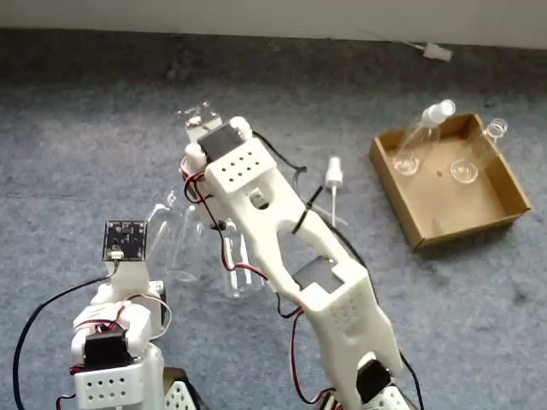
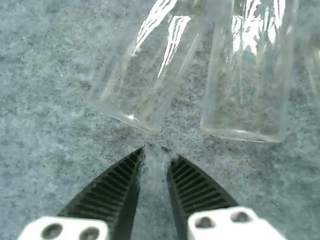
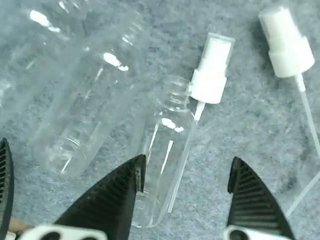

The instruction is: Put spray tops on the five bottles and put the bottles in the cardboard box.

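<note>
The cardboard box (image 1: 444, 203), at the right of the desk (image 1: 85, 128), holds a capped bottle (image 1: 419, 141) and an open-necked bottle (image 1: 477, 155). In its wrist view, the right hand (image 3: 187, 160) is spread wide astride a lying bottle (image 3: 167, 135) with a spray top (image 3: 212, 75) at its neck. The left hand (image 2: 156, 159), narrowly apart and empty, faces two bottle bases (image 2: 135, 107).

l grip (image 2: 159, 155) narrow, r grip (image 3: 187, 161) wide

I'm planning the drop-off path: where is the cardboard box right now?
In the high view the cardboard box lies on the carpet at the right, right of a loose spray top, holding a capped bottle and an uncapped bottle.
</note>
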Robot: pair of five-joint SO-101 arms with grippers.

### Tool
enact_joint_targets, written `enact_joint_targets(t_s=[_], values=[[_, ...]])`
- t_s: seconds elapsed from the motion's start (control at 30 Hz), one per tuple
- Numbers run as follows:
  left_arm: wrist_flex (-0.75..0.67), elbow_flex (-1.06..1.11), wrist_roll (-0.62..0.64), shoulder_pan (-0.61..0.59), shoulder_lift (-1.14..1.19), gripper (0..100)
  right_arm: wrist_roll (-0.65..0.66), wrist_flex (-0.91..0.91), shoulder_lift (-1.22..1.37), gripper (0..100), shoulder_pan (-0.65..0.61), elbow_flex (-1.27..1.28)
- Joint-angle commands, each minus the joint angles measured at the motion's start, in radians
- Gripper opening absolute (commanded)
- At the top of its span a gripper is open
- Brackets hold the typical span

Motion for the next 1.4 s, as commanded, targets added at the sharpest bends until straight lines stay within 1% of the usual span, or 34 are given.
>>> enact_joint_targets(t_s=[0.0, 0.13, 0.27, 0.5, 0.67, 0.8, 0.87, 0.97, 1.1, 1.37], values=[[-0.012, -0.044, -0.031, -0.012, -0.012, 0, -0.014, 0.019, 0.007, 23.6, -0.042, -0.07], [-0.012, -0.044, -0.032, -0.012, -0.012, 0, -0.012, 0.021, 0.031, 24.6, -0.054, -0.07], [-0.012, -0.044, -0.032, -0.012, -0.012, 0, -0.012, 0.021, 0.035, 32.0, -0.054, -0.07], [-0.012, -0.044, -0.032, -0.012, -0.012, 0, -0.054, 0.021, 0.041, 32.0, -0.051, -0.041], [-0.012, -0.042, -0.032, -0.012, -0.012, 0, -0.048, 0.013, 0.041, 32.0, -0.051, 0.084], [-0.012, -0.042, -0.032, -0.012, -0.012, 0, -0.046, -0.005, 0.041, 32.0, -0.042, 0.119], [-0.012, -0.042, -0.032, -0.012, -0.012, 0, -0.015, -0.033, 0.041, 32.0, -0.044, 0.122], [-0.018, -0.024, -0.032, -0.008, -0.012, 0, 0.021, -0.044, 0.041, 29.9, -0.042, 0.124], [-0.018, -0.016, -0.034, 0.039, -0.012, 0, 0.032, -0.061, 0.041, 24.0, -0.041, 0.124], [-0.018, -0.002, -0.034, 0.048, -0.012, 0, 0.032, -0.07, 0.174, 23.5, -0.036, 0.114]])
